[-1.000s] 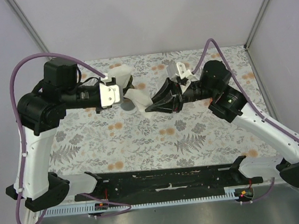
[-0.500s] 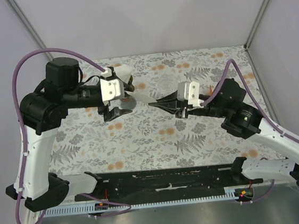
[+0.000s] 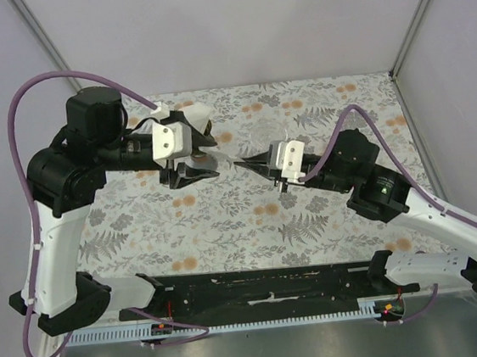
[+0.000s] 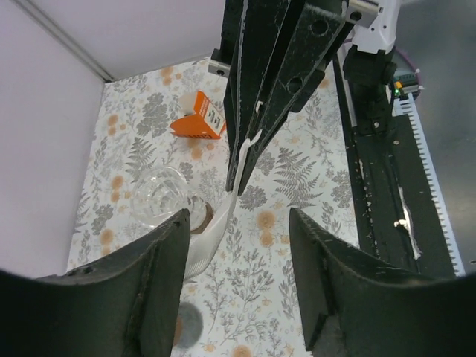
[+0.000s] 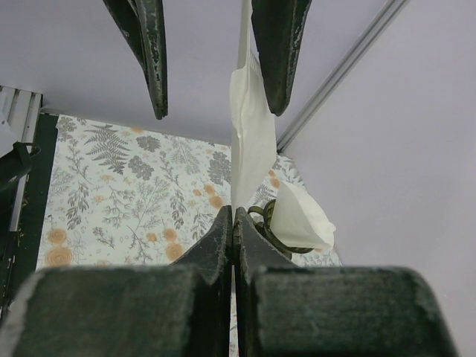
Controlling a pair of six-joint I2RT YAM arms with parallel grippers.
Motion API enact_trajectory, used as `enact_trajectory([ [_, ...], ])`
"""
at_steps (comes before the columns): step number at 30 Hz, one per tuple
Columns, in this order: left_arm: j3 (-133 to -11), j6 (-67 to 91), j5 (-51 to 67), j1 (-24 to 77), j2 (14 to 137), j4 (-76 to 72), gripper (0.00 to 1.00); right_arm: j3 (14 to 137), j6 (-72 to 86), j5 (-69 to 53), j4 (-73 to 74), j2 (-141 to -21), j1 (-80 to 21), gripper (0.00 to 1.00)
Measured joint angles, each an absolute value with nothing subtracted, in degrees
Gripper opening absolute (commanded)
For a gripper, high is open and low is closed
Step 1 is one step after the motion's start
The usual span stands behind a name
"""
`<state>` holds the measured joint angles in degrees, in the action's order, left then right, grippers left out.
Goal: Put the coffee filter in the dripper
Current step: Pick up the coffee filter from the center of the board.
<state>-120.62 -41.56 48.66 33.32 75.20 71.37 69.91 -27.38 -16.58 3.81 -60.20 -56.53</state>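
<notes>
The white paper coffee filter (image 5: 249, 126) hangs in the air, pinched at one edge by my shut right gripper (image 5: 234, 216). From above, the filter (image 3: 222, 157) spans the short gap between both grippers. My left gripper (image 3: 209, 159) stands open around its other end, the filter close beside one finger (image 5: 279, 41). In the left wrist view the filter (image 4: 216, 230) dangles from the right gripper's fingers (image 4: 256, 89) above the table. The clear glass dripper (image 4: 156, 195) stands on the table beneath; in the top view the dripper (image 3: 261, 133) sits just behind the right gripper (image 3: 239, 163).
A wire holder with more white filters (image 5: 301, 216) stands at the back left of the table, its filters (image 3: 194, 111) showing behind the left arm. An orange box (image 4: 199, 123) lies on the floral cloth. The black rail (image 3: 267, 285) runs along the near edge.
My left gripper has opened and let go of the filter. My right gripper has shut on the filter.
</notes>
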Motion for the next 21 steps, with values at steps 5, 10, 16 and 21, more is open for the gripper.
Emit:
enact_trajectory([
  [5,-120.9,-40.56,48.6,35.27,76.05,71.37,0.02,69.93,-28.42,-16.62,4.82,-60.88,-57.06,0.0],
  [10,-120.9,-41.89,47.37,36.16,76.34,71.96,0.02,69.93,-28.84,-16.6,5.32,-60.53,-57.17,0.39],
  [16,-120.92,-45.1,43.31,36.82,76.05,72.71,0.02,69.12,-28.93,-17.41,4.93,-54.83,-57.17,0.41],
  [21,-120.92,-46.3,41.04,38.41,75.13,72.6,0.02,68.55,-28.32,-20.05,-0.21,-50.59,-58.57,0.44],
])
